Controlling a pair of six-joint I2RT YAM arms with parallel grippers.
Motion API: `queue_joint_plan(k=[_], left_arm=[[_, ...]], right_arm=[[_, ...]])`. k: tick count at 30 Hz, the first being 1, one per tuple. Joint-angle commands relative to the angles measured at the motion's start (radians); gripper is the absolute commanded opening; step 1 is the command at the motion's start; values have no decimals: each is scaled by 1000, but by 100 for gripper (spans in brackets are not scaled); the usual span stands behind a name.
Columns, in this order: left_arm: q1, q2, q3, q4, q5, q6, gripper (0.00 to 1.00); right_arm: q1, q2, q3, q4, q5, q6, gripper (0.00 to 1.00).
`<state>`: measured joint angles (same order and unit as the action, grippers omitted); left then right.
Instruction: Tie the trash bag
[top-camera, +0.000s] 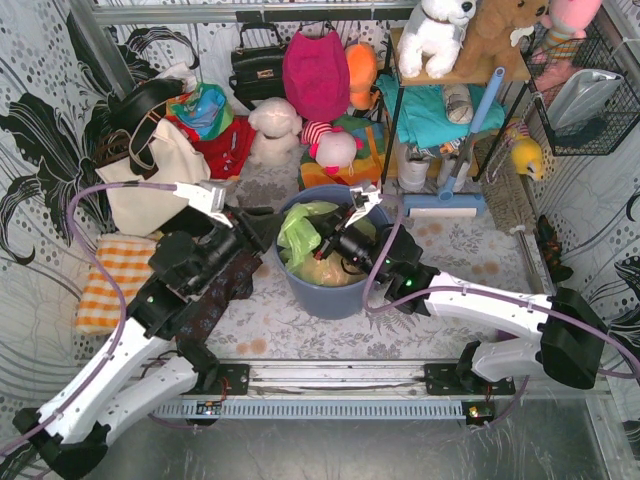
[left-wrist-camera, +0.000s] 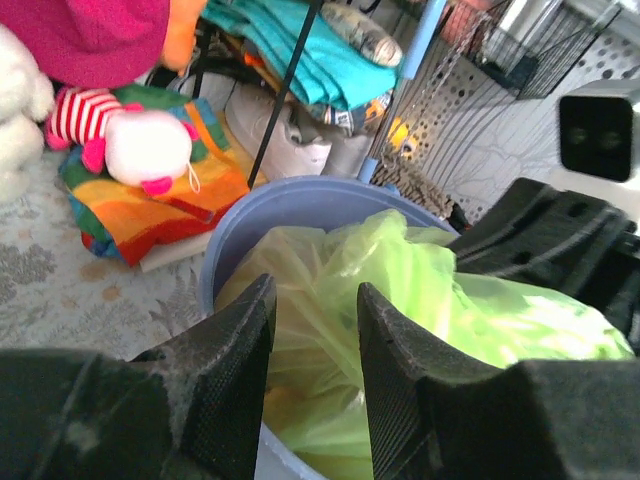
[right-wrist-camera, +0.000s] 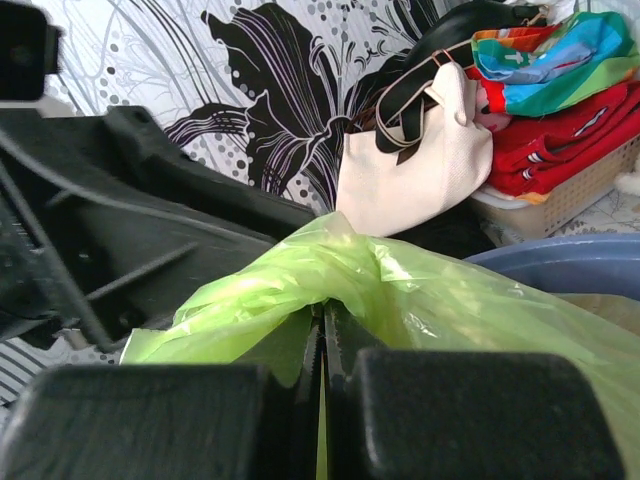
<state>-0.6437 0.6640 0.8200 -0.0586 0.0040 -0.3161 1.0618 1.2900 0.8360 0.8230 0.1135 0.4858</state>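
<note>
While it is sitting inside the blue-grey bin at the middle of the table, the trash bag is rising above the rim in crinkled lime-green folds.

Item, right gripper: it is reaching in from the bin's right side, and its jaws are pressing together on a raised fold of the bag, a thin green edge showing between them.

Item, left gripper: it is hovering at the bin's left rim with its jaws standing apart. Green plastic is filling the gap, though whether it is touching the pads is not clear from this angle.

Item, surroundings: a cream handbag is leaning against the back left wall, and a white-and-pink plush toy is lying on striped cloth behind the bin.
</note>
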Motion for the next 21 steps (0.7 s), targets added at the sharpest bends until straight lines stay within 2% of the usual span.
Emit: queue_joint_plan(k=[1,16,21], left_arm=[[-2,84,43,36,19,-46,46],[-2,74,-17,151,385,-89,42],[-2,56,-30,77,367,-71,42]], right_arm=[[-3,5,32,46,-28,6,0],[-3,9,16,114,5,-29,0],[-3,10,0,166,13,-40,0]])
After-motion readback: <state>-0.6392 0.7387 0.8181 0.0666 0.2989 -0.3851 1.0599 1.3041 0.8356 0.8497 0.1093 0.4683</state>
